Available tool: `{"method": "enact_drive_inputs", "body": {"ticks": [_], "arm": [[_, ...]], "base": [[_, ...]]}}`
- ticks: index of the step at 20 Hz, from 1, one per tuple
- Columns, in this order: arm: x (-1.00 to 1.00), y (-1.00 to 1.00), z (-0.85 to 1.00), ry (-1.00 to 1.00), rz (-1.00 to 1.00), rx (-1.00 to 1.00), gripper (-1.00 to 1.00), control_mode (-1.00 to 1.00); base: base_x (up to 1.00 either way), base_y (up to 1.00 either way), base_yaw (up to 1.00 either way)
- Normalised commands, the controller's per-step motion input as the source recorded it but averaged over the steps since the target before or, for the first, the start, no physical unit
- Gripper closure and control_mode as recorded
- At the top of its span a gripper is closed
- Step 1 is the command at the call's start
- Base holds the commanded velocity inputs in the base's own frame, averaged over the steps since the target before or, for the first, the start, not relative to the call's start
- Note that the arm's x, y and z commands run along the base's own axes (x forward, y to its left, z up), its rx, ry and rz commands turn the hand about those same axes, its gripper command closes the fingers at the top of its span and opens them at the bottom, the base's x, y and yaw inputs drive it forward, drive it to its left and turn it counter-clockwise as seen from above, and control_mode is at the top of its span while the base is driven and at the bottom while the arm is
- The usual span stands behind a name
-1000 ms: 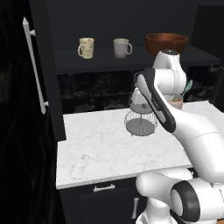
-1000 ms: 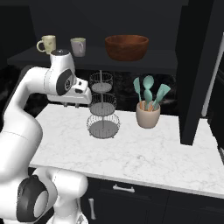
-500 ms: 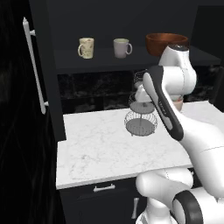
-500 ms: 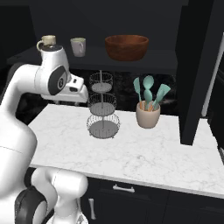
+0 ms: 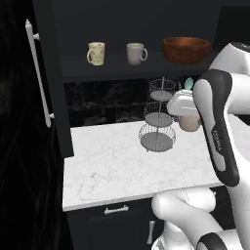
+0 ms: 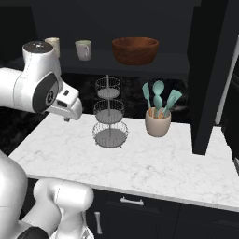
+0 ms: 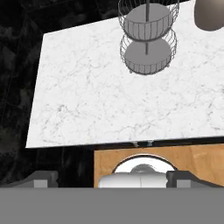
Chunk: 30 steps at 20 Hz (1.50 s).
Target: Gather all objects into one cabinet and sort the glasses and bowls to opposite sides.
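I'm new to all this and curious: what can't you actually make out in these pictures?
- Utensil pot, left base view: mostly behind the robot's arm.
- Cream mug, right base view: partly behind the arm; a third mug isn't visible.
- Gripper, hand view: only its open fingertips visible.
- Wooden bowl: inside hidden behind its outer side.

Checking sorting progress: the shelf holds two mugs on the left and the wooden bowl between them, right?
Not quite. The wooden bowl sits at the right end of the shelf, not between them; the cream mug and grey mug stand side by side on the left, as the left base view shows.
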Motion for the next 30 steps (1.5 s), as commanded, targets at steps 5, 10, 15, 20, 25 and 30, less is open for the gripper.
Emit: {"method": "enact_drive_inputs", "body": {"ticks": [5,10,15,20,25,30], "arm": [[-0.92,0.00,0.29,0.00,-0.03,0.10,-1.00,-1.00],[-0.54,0.00,0.26,-0.06,0.00,-0.01,-1.00,-1.00],[-0.34,0.00,0.16,-0.05,0.00,-0.01,-1.00,-1.00],[0.00,0.00,0.00,0.00,0.00,0.00,-1.00,1.00],[0.00,0.00,0.00,0.00,0.00,0.00,-1.00,1.00],[0.00,0.00,0.00,0.00,0.00,0.00,-1.00,1.00]], "base": [[0.00,0.00,0.00],[0.00,0.00,0.00],[0.00,0.00,0.00],[0.00,0.00,0.00],[-0.30,0.00,0.00],[-0.96,0.00,0.00]]}}
